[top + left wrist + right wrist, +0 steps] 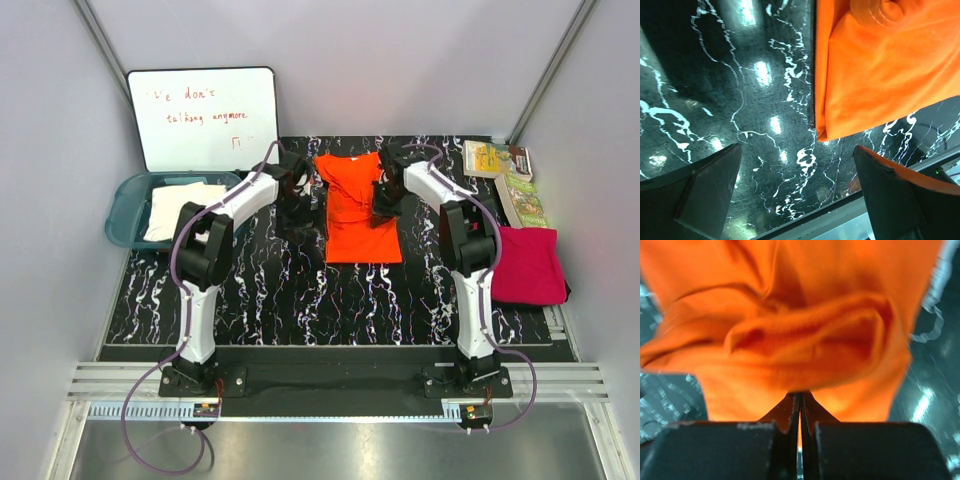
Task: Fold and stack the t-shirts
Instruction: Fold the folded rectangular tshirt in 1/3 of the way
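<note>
Orange fabric lay at the far middle of the black marbled table (300,290) in the top view: the orange t-shirt (357,215), folded into a narrow upright strip with its collar end away from the arm bases. The left gripper (297,215) stood just beside the strip's left edge, and the right gripper (385,205) sat on its right edge. The magenta-pink t-shirt (528,265) rested folded at the table's right side, well apart from the orange one. The cream-white t-shirt (180,208) lay inside the teal tub (125,205) at the left. A whiteboard (203,118) leaned against the back wall, and booklets (505,180) lay in the far right corner.

In the left wrist view, the two dark fingers (705,190) were spread wide apart with only bare table between them – nothing held. A corner of the orange shirt's folded edge lay on the table beyond them, towards the right-hand finger (not touching either one).

In the right wrist view, the jaws were pressed together with a thin sliver of orange cloth pinched between the tips – the shirt bunched into soft ridges just beyond, filling most of the picture.
</note>
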Available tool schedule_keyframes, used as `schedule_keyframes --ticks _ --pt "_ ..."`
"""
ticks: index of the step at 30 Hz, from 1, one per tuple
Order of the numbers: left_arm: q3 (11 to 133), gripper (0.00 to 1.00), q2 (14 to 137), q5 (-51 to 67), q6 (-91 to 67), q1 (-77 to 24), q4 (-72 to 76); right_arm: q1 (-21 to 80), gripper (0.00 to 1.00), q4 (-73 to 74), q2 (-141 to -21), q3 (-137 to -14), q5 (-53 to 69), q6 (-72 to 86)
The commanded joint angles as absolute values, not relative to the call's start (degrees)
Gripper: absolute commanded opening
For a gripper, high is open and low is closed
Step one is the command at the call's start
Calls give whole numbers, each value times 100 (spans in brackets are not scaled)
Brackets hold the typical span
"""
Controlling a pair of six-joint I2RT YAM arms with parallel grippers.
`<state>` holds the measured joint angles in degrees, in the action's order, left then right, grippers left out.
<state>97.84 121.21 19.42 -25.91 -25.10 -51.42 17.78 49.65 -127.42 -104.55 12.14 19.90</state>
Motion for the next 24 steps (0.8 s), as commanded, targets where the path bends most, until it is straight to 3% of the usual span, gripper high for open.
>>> schedule_keyframes --ticks 1,15,20,24 --pt "9783 99 11698 1925 -2531 -2400 -5124 1898 0 4904 -13051 -11116 1179 1960" --pt "9633 99 11681 1881 -2461 -2364 -5185 1898 0 4948 -13938 -13235 677 2391" --pt "9686 99 11698 1872 -2435 -2356 -5247 1907 0 5018 -14396 -13553 712 2382" --pt "9651 99 11716 1881 -2434 -2355 -5238 1907 0 5019 -13959 -13431 589 2294"
